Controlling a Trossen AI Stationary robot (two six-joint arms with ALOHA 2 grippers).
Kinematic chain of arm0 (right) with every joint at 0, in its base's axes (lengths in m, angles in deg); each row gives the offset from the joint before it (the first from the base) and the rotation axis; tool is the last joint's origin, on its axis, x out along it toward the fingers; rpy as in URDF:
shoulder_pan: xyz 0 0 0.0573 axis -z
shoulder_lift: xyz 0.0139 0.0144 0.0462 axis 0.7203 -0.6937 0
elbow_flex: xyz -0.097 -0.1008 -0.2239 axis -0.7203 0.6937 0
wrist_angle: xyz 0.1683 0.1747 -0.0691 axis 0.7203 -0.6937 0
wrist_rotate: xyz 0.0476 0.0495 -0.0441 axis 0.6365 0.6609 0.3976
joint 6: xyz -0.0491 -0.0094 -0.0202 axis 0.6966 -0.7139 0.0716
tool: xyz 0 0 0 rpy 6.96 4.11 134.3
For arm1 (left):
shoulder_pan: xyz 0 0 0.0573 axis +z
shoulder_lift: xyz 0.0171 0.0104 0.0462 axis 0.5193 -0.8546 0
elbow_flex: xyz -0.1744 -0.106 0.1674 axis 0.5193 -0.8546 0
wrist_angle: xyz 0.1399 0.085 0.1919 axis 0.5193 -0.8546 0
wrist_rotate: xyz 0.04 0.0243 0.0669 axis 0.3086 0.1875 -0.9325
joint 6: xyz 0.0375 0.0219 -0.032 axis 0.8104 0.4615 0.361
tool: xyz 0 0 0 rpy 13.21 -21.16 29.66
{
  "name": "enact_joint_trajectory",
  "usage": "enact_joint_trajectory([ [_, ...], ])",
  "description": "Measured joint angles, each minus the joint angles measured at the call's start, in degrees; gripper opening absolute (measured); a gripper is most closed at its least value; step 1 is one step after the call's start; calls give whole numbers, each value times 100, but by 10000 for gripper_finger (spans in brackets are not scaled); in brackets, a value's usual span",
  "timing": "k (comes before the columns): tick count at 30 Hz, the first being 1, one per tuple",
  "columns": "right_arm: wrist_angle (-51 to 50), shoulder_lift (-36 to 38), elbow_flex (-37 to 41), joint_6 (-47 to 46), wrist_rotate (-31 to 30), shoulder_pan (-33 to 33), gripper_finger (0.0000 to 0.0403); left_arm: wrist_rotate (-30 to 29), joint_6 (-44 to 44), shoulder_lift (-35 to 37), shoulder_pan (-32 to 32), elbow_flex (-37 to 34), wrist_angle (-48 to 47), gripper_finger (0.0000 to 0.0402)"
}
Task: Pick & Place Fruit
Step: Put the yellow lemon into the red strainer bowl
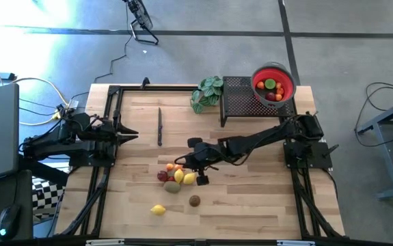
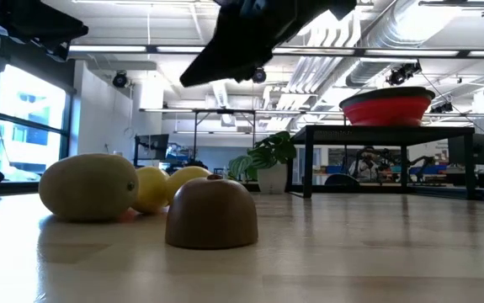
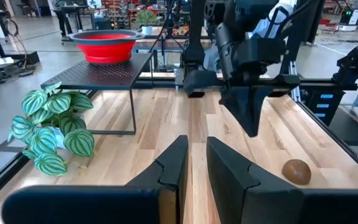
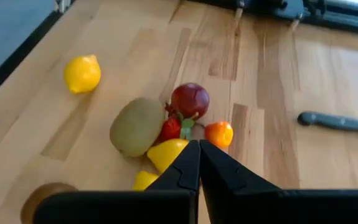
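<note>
Right gripper [image 4: 198,163] hovers over the fruit cluster [image 1: 177,178] at table centre, fingers pressed together, holding nothing. Descending like that risks knocking the yellow fruit [image 4: 166,152] and scattering the pile.

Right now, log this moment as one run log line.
stage: reaching for fruit | right claw: shut, over fruit pile | left claw: parked at table's left | bowl: some fruit inside

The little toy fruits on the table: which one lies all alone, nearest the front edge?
The yellow toy lemon, apart from the cluster, beyond even the brown fruit.
</note>
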Motion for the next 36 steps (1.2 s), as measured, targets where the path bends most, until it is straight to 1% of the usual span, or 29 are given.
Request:
enact_joint_trajectory([
  [3, 19, 6, -9, -9, -77, -28, 10, -2, -2, 0, -1, 0, -54, 54],
  [6, -119, 6, -8, -20, -82, -28, 38, -2, -2, 0, -1, 0, -51, 54],
  [9, -156, 6, -8, -11, -238, -28, 89, -4, -2, 0, -1, 0, -49, 54],
  [13, -184, 6, -8, -18, -172, -23, 175, -4, -2, 0, -1, 0, -47, 54],
  [16, -185, 6, -8, -53, -136, -25, 230, -4, -2, 0, 0, 0, -47, 54],
  [18, -164, 6, -8, -52, -18, -25, 257, -4, -3, 0, -1, 0, -47, 54],
  [20, -136, 6, -8, -69, 70, -25, 275, -4, -4, 0, -1, 0, -47, 54],
  [23, -139, 6, -6, -70, 177, -35, 289, -4, -4, 0, -1, 0, -45, 54],
  [28, -134, -4, -6, -70, 213, -66, 287, -4, -21, 0, 0, 0, -41, 54],
  [36, 53, -569, -2, -341, 288, -113, 283, -9, -153, 0, -1, 0, -28, 54],
])
